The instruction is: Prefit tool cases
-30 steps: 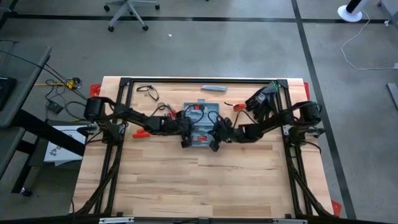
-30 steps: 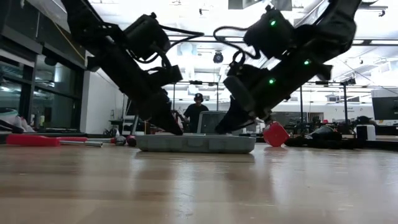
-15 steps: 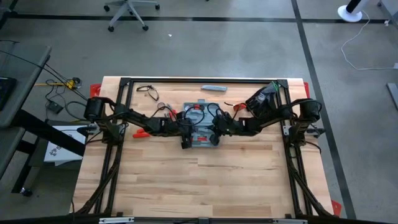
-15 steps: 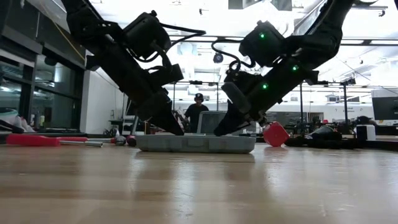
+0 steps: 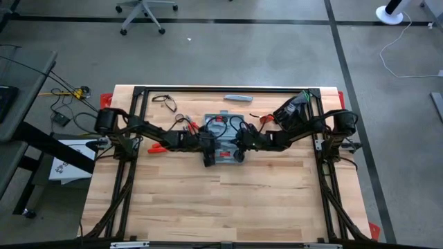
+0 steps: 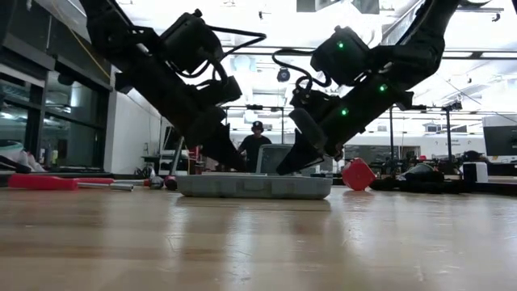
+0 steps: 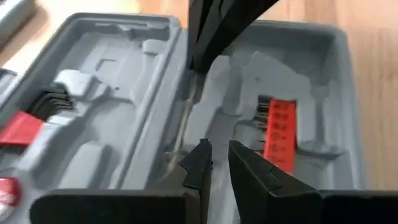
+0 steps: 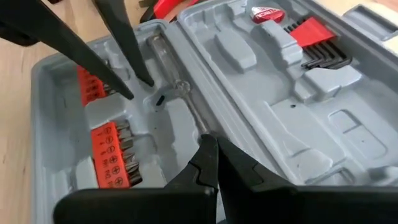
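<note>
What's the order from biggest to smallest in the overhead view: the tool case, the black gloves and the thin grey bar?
1. tool case
2. black gloves, though an arm hides part of them
3. thin grey bar, clearly smallest

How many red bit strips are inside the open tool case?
2. Both sit in the same half of the tool case: the first bit strip by the outer wall, the second bit strip in line with it. The arms may hide more.
</note>
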`<action>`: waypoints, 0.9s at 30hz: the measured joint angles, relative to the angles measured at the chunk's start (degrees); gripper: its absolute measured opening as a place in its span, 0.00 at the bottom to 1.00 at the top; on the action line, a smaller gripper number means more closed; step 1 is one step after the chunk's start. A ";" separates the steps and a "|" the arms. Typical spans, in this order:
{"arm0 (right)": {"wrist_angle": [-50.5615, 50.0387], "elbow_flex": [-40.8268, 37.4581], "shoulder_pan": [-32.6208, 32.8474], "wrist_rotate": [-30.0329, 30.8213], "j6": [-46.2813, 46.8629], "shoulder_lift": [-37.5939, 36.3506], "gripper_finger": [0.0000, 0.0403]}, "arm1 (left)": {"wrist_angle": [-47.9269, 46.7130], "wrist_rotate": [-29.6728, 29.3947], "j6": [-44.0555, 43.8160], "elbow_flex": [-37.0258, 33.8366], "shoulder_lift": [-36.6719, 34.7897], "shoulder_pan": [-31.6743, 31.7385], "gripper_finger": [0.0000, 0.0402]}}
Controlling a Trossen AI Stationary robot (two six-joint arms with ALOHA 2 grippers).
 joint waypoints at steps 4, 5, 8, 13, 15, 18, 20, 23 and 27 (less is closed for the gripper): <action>-0.34 0.02 0.00 -0.41 0.27 0.79 0.00 | 4.53 3.92 -2.34 -0.02 3.54 -0.38 0.12; -0.56 0.02 0.00 -0.39 0.52 0.89 0.00 | 5.99 4.31 -2.84 0.00 4.75 -0.58 0.12; -0.61 0.04 0.00 -0.38 1.10 1.35 0.00 | 10.28 4.42 -4.48 0.20 8.06 -1.52 0.12; -0.89 0.04 0.24 -0.58 1.15 1.35 0.00 | 13.06 4.13 -4.80 0.25 10.18 -3.36 0.12; -1.08 0.05 0.24 -0.83 1.20 1.39 0.00 | 13.50 3.97 -4.39 0.20 10.03 -3.68 0.12; -1.48 0.15 0.17 -0.83 1.25 1.70 0.00 | 13.80 4.22 -4.25 0.11 9.33 -3.69 0.12; -1.36 0.19 -0.01 -0.84 1.36 2.35 0.00 | 13.18 4.39 -3.15 0.03 8.47 -3.65 0.12; -0.98 0.29 -0.17 -0.70 1.68 3.78 0.00 | 12.01 5.56 -0.97 -0.21 6.32 -3.72 0.12; -0.60 0.39 -0.31 -0.44 3.96 5.76 0.00 | 11.27 7.46 1.77 -0.15 0.70 -3.98 0.12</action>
